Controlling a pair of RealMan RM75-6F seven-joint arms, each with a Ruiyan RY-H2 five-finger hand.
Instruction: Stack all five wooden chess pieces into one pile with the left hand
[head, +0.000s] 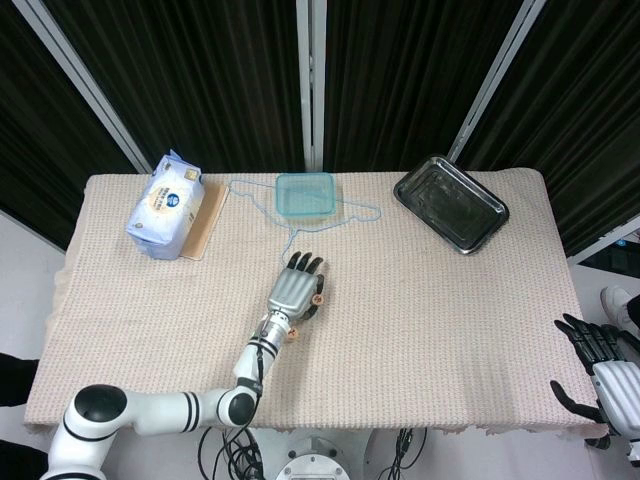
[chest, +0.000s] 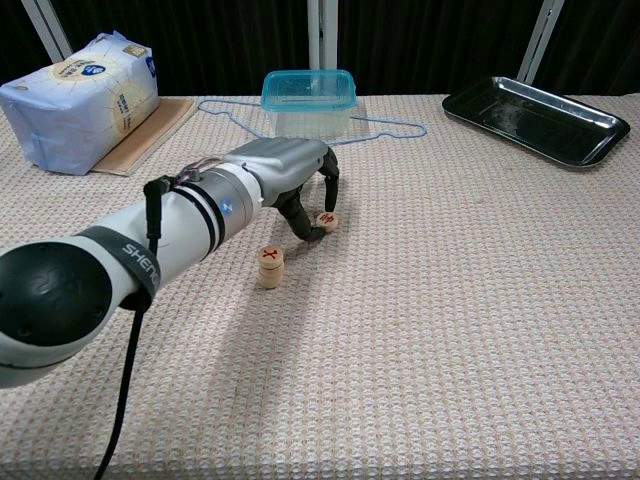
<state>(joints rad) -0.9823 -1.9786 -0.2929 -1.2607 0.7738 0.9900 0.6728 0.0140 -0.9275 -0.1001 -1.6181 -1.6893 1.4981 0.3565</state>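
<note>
The silver left hand (chest: 290, 175) arches over a round wooden chess piece with a red mark (chest: 326, 220), thumb and fingertips pinching it just above the cloth. A short stack of wooden chess pieces (chest: 270, 266) stands just nearer the robot. The black right hand (head: 600, 365) hangs open off the table corner, far from the stack.

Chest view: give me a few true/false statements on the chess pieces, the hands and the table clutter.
1. The left hand arches over a single chess piece. True.
2. A short stack of chess pieces stands apart from that hand, nearer the camera. True.
3. The plastic container has its blue lid off. False: the lid is on.
4. The metal tray holds chess pieces. False: nothing shows in it.
5. The right hand is working at mid-table. False: it hangs open off the table's right edge in the head view.
</note>
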